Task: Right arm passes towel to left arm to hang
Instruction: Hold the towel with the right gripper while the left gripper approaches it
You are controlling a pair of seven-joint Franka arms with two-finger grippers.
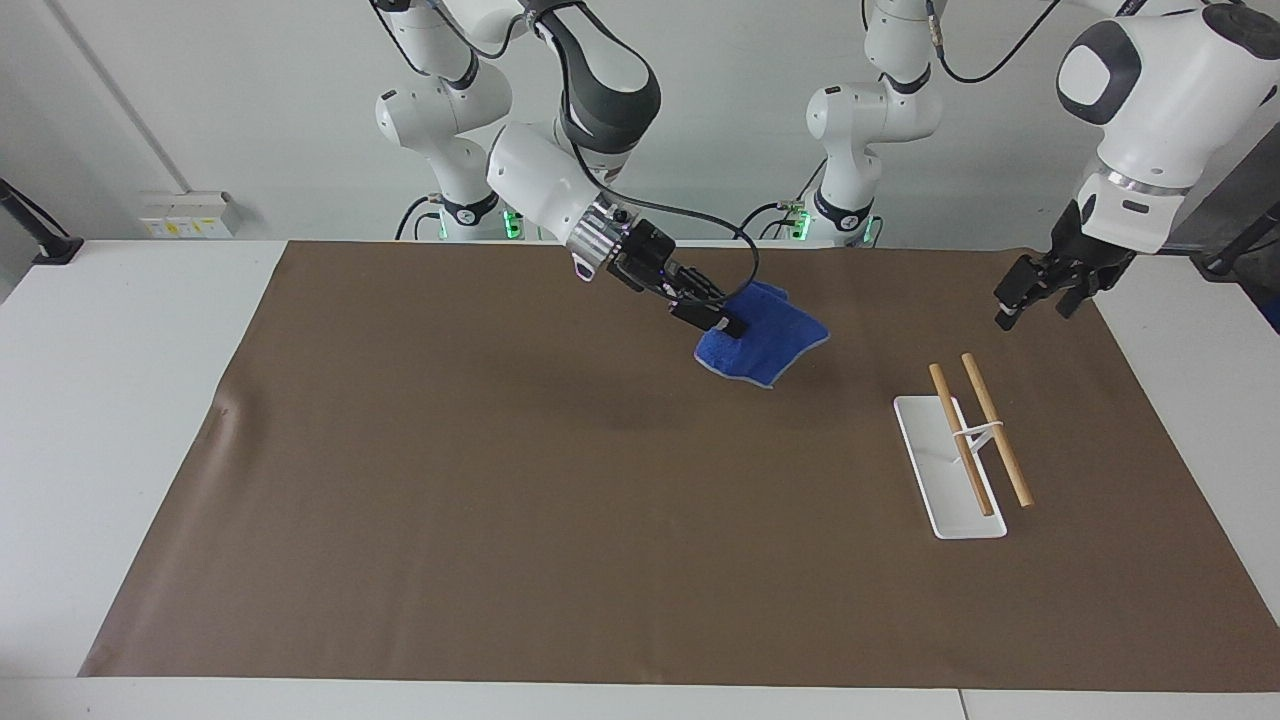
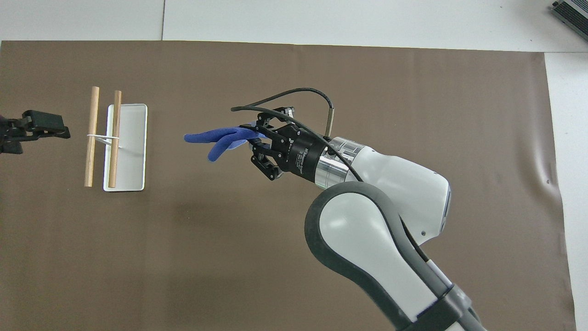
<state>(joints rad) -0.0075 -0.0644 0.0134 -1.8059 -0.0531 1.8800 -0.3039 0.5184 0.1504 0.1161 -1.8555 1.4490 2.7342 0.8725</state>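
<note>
Towel (image 1: 765, 340) held in the air over the middle of the brown mat (image 1: 500, 500), clear of the surface. Seen from overhead (image 2: 220, 138) it reads as a thin, nearly edge-on strip. Long axis runs along the table's length, free end pointing toward the left arm's end and the rack. One lobe droops off the strip, angled slightly toward the robots.

Facing view gives the broad face: bright blue terry, roughly rectangular but rumpled, folded over near the top, a thin pale stitched edge showing along the lower border. It hangs slanted from its gripped corner, lowest corner toward the table.

Right gripper (image 1: 733, 328) clamped tight on the towel's corner nearest the right arm's end; fingertips meet on the cloth, outer links splayed. Overhead (image 2: 255, 138) the same pinch shows. Arm reaches out from its base over the mat's middle.

Left gripper (image 1: 1035, 290) waits in the air over the mat's edge at its own end, jaws spread wide, holding nothing, well apart from the towel. Overhead (image 2: 46, 128) it sits beside the rack.

Rack (image 1: 965, 440): white tray base, two wooden rods on a wire stand, on the mat between the towel and the left gripper. Bare.
</note>
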